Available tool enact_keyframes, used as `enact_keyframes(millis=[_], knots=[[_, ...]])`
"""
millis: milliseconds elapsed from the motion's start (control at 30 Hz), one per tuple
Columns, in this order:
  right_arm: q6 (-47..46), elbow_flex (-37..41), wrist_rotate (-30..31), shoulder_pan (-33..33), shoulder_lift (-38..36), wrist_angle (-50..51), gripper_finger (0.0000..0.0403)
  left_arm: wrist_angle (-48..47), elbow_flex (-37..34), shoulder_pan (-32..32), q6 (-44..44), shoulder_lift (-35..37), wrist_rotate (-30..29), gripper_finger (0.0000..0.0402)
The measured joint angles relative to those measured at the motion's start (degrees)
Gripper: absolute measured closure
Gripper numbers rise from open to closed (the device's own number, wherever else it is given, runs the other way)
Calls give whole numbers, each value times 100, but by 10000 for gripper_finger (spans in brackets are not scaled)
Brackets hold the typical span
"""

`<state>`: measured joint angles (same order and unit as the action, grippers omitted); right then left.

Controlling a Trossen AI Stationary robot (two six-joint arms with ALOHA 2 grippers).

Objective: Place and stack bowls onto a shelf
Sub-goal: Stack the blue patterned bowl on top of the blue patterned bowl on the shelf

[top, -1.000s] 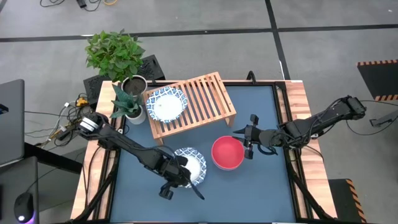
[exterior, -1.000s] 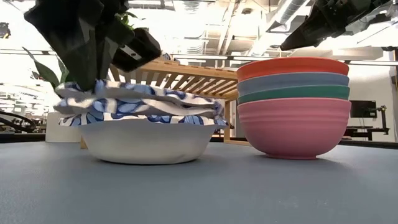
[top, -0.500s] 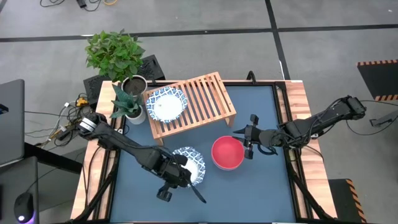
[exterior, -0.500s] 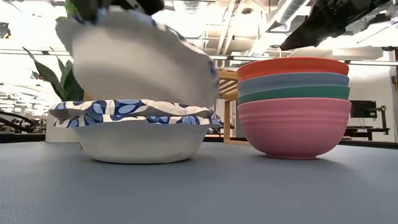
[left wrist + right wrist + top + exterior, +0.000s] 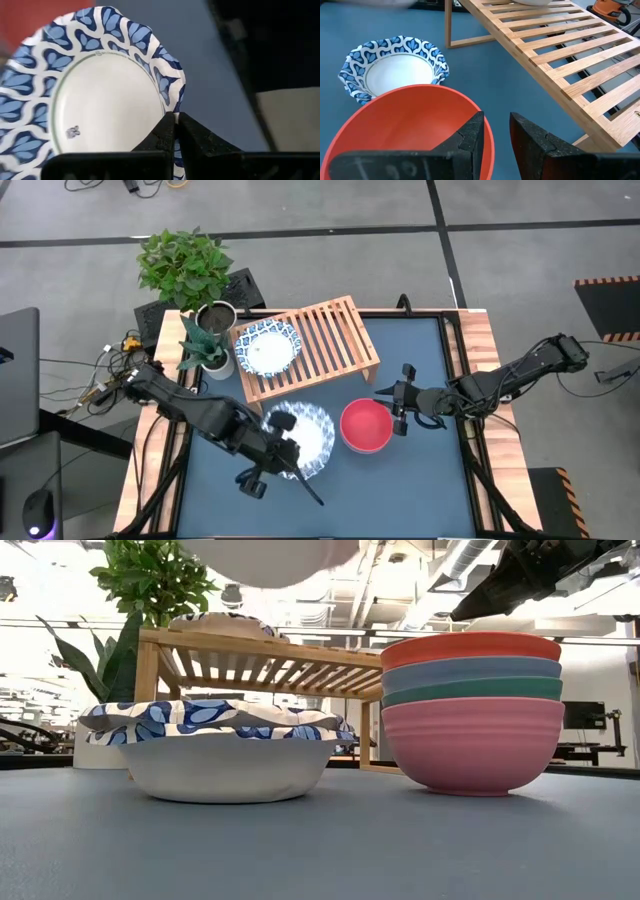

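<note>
A white bowl with a blue patterned rim (image 5: 303,434) hangs above the table with my left gripper (image 5: 287,460) shut on it; the low view shows its underside (image 5: 265,550). Under it a like bowl (image 5: 230,750) rests on its base on the blue table. Another one (image 5: 268,346) sits on the left end of the wooden shelf (image 5: 330,340). A stack of plain bowls, red on top (image 5: 366,425) and pink at the bottom (image 5: 472,745), stands to the right. My right gripper (image 5: 401,413) is open at the red bowl's right rim (image 5: 487,131), one finger on each side of it. My left gripper pinches the lifted bowl's patterned rim (image 5: 170,106) between its two shut fingers, on the bowl's near-left side. The fingers slant down at it from the table's left. The bowl is clear of the bowl below, mouth up.
Two potted plants (image 5: 185,265) (image 5: 205,350) stand at the table's far left corner beside the shelf. The shelf's right half (image 5: 345,330) is bare slats. Bare blue table (image 5: 420,350) lies to the right of the shelf and along the near edge.
My left gripper has risen, staying shut on the top patterned bowl's rim. The bowl came off the bowl below, tilted on the way up, and now hangs well above it. The lower bowl has stayed where it was.
</note>
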<state>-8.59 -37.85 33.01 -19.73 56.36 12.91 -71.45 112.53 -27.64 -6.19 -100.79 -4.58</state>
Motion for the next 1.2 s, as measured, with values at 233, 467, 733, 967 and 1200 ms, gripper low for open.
enact_keyframes(millis=[233, 467, 733, 967, 1200], knots=[[3, 0, 0, 0, 0, 0, 284, -732, 907, 10, 300, 2, -902, 401], [3, 0, 0, 0, 0, 1, 284, -1459, 1625, 203, 901, 1, -2735, 401], [-12, 0, 0, 0, -1, 5, 284, -1842, 1682, 1303, 1228, 242, -2801, 401], [-38, 0, 0, 0, 0, 11, 284, -1801, 732, 2307, 1356, 1054, -2451, 401], [-5, 0, 0, 0, 0, 13, 284, -188, -1177, 2647, 1673, 2602, -2311, 401]])
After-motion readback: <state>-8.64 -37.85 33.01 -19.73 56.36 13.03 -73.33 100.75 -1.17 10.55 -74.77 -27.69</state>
